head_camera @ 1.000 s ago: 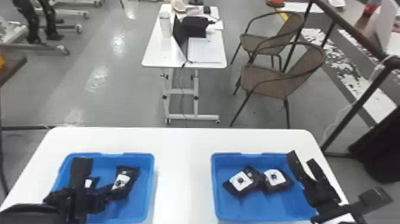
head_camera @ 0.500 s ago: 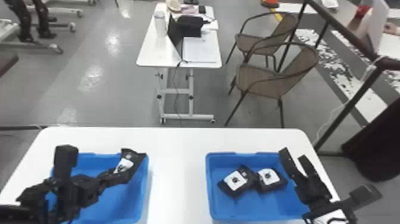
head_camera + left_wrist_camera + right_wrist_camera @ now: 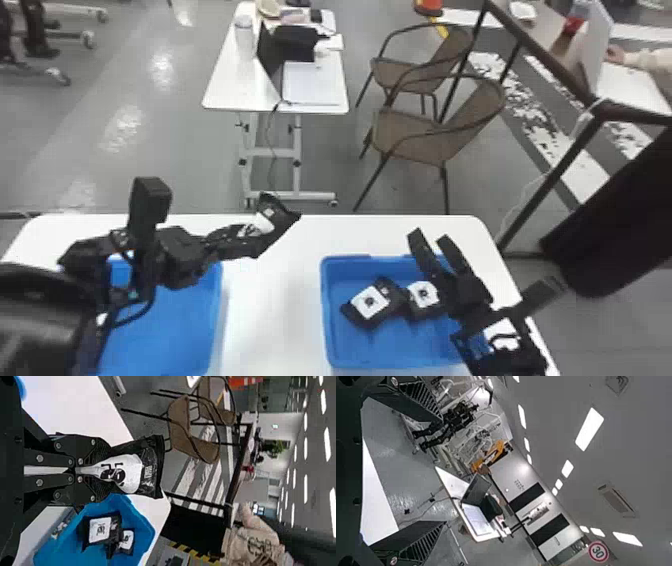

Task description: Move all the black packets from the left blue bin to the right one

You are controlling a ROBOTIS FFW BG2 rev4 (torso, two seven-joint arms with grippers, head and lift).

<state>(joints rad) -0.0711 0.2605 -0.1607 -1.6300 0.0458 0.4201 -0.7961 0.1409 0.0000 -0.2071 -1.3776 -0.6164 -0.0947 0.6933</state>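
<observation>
White worktable [image 3: 272, 305]: one, directly before me, carrying both bins.
White desk [image 3: 225, 92]: one, beyond the worktable, a laptop [image 3: 272, 55] standing on it.
Brown chairs [image 3: 417, 142]: two, beyond the worktable, to the right of the desk.
Right blue bin [image 3: 390, 352]: one, on the worktable, holding two black packets.
Left blue bin [image 3: 165, 342]: one, on the worktable, partly hidden under my left arm.
My left claw [image 3: 215, 245]: one, closed on one end of a black packet, raised above the worktable.
My right claw [image 3: 431, 240]: one, fingers spread with nothing between them, at the right side of the right bin.
Held packet [image 3: 280, 217]: one, black with a white label, jutting from my left fingertips toward the right, near the worktable's far edge.
Binned packets [image 3: 370, 302]: two, black, lying against each other, white labels upward.
</observation>
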